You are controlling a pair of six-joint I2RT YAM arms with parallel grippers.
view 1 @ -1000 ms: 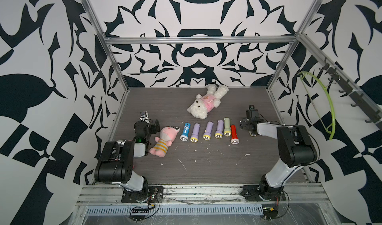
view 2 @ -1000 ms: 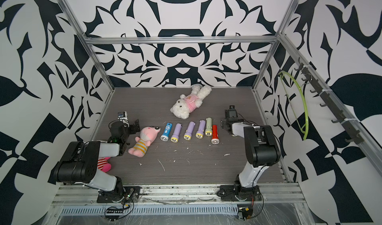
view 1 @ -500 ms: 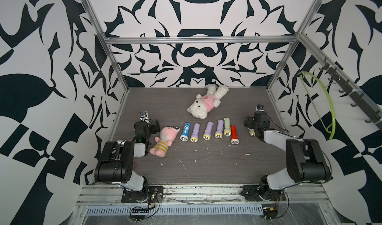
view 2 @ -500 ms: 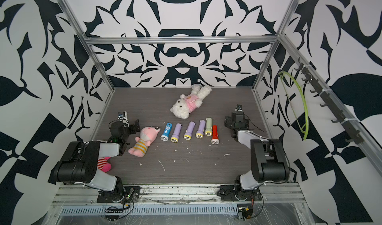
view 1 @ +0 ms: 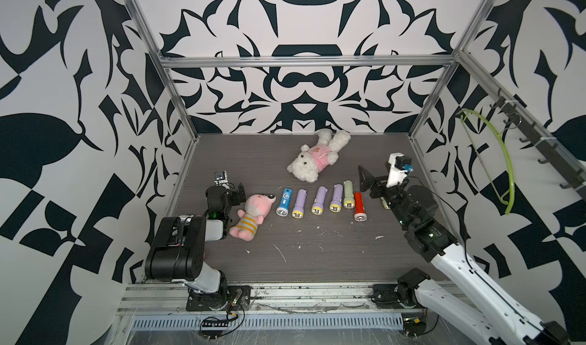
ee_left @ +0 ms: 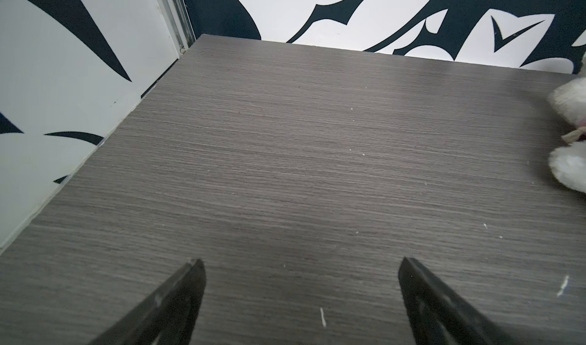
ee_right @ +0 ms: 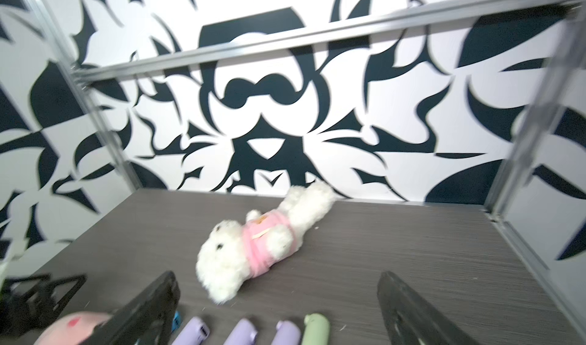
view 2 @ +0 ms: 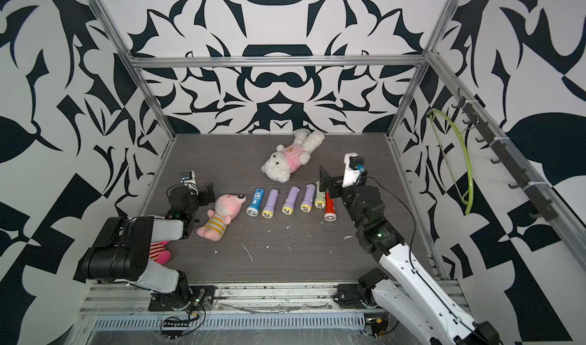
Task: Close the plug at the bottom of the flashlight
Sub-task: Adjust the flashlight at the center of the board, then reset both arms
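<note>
Right wrist view looks between the two dark fingers of the right hand (ee_right: 276,280), which stand wide apart with nothing held, down to the tail ends of the flashlights (ee_right: 247,334). That picture is blurred, so I cannot tell which tail has its plug open. In both top views they lie side by side in a row on the desk (view 1: 317,258), lenses toward the robot and tails toward the back wall: the blue flashlight (view 1: 283,201), three purple flashlights (view 1: 318,200), the green flashlight (view 1: 348,195) and the red flashlight (view 1: 358,206). I think this order keeps every tail free to reach. The right hand hangs above the desk just beside the red and green end, so I judge one of these is its target. The left hand (ee_left: 301,261), fingers also apart and empty, sits low over bare desk beside the pink plush toy (view 1: 250,213), probably waiting to steady the body. The white plush bear (view 1: 314,162) lies behind the row, near the tails.
</note>
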